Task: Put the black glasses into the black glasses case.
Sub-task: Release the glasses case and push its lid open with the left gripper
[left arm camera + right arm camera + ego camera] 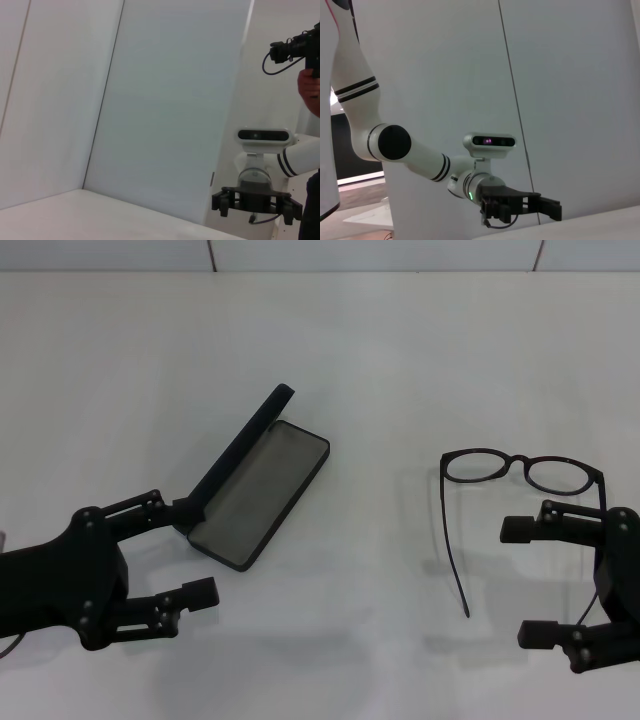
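Both tools are spread apart, the right tool (565, 580) holding nothing beside the black glasses (520, 472), and honestly those skinny arms could slide before reaching the black glasses case (262, 492) by the left tool (172, 550).

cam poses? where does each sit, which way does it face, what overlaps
Head: on the head, facing forward and down at the table; open case, glasses, left gripper, right gripper.
Left wrist: faces sideways across to the right gripper and wall.
Right wrist: faces across to the left gripper.
Shared: grippers only; wrist views miss case and glasses.
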Available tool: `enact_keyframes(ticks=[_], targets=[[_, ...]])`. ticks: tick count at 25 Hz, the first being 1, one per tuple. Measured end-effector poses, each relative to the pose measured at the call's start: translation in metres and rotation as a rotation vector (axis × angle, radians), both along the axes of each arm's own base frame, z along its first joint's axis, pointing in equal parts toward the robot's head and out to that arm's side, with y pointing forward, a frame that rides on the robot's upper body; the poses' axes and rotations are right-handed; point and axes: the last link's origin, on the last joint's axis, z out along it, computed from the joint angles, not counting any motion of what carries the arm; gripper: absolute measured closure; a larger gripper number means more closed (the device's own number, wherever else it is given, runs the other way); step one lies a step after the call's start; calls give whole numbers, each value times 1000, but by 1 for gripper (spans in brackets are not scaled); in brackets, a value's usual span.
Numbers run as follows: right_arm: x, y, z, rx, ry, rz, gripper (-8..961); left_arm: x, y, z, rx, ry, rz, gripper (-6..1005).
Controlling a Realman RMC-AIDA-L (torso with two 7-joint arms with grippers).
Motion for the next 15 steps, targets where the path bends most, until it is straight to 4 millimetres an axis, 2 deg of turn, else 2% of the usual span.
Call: enact_keyframes(ticks=[15], targets=[[-4, 9, 4, 62, 27, -5, 70, -1, 0, 1, -3, 0, 6, 151]])
